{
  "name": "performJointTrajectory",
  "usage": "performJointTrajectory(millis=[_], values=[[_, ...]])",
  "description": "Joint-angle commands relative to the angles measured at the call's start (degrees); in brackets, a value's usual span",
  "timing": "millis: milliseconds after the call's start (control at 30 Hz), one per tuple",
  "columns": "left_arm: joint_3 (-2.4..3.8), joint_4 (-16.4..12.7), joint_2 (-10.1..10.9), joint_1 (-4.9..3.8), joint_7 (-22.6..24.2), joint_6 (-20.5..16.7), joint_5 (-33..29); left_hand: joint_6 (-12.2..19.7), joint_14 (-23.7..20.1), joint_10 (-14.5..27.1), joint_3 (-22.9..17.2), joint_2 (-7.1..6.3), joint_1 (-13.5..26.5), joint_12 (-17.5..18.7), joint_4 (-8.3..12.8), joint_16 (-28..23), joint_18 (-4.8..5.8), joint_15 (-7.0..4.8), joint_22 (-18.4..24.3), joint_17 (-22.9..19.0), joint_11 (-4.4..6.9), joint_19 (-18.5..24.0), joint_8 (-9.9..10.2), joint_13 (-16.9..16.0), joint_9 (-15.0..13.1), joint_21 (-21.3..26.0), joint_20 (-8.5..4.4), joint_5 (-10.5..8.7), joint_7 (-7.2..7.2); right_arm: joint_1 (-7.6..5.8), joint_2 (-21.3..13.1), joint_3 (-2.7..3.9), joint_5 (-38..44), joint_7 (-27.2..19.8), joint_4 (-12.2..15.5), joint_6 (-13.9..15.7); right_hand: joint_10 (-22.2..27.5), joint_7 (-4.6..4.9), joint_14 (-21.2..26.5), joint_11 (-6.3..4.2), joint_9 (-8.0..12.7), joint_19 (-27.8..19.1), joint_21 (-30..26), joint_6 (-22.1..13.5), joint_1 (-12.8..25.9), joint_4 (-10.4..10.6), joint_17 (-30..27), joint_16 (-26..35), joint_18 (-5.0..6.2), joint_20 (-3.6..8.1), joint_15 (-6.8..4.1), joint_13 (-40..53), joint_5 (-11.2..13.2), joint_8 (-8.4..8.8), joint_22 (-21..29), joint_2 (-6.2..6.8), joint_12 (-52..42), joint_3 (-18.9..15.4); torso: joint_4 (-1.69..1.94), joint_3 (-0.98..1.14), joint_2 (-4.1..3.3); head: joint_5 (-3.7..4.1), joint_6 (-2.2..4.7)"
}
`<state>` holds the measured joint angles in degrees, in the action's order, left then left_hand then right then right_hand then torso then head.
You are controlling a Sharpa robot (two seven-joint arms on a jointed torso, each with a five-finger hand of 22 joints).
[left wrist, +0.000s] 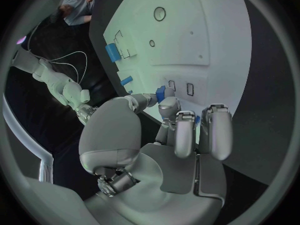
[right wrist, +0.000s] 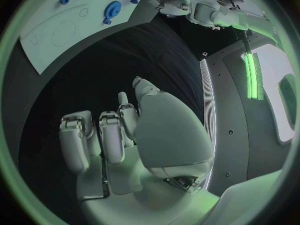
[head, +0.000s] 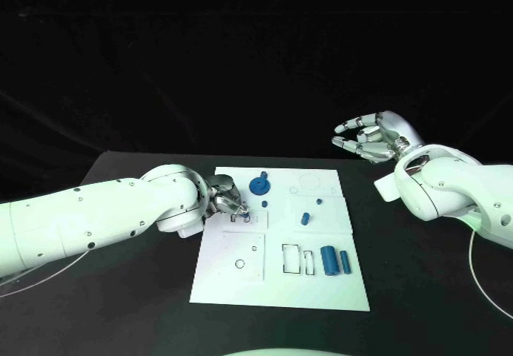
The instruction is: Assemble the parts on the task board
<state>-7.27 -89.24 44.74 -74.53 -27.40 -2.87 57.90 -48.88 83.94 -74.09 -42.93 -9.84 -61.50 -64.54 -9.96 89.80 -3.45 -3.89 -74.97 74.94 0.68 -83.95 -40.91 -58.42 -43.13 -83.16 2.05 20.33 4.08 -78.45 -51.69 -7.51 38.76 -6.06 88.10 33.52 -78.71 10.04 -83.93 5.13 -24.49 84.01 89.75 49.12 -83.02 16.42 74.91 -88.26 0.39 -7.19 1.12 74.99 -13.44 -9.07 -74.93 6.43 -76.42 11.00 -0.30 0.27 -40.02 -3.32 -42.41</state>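
Fingers of the left hand [head: 227,202] pinch a small blue part [left wrist: 161,92] over the task board's [head: 280,289] left side mid-tabletop, while the right hand [head: 372,138] hovers curled and empty past the board's far right corner.

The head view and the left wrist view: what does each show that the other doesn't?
Both views show the right hand raised off to the side of the white task board, but the head view alone shows a blue gear-shaped part. The left wrist view alone shows the left hand from behind, fingers curled at the board's edge. Both show the board and two blue cylinders lying on it.
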Motion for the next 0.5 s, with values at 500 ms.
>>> performJointTrajectory(millis=[500], values=[[0.05, -1.62, -0.01, 1.51, -0.55, -3.13, 8.30, -1.35, 6.06, -1.13, -12.62, -1.13, -0.09, -0.70, 11.94, 0.20, 0.56, -0.57, -1.24, 15.06, 0.33, -0.41, -0.38, -0.70, -0.08, -0.48, -0.67, 1.34, -0.61, 0.04, -0.20, -0.08, 0.64, 0.03, 0.09, -0.83, 0.20, -0.01, -4.95, -0.05, 0.05, 5.89, 0.09, 0.28, 0.13, 0.06, 10.93, 0.29, -0.34, 0.38, -0.32, 3.54, -0.34, -0.33, -14.95, 0.27, 0.31, 0.14, 0.00, 0.10, -0.04, 0.00, -0.34]])
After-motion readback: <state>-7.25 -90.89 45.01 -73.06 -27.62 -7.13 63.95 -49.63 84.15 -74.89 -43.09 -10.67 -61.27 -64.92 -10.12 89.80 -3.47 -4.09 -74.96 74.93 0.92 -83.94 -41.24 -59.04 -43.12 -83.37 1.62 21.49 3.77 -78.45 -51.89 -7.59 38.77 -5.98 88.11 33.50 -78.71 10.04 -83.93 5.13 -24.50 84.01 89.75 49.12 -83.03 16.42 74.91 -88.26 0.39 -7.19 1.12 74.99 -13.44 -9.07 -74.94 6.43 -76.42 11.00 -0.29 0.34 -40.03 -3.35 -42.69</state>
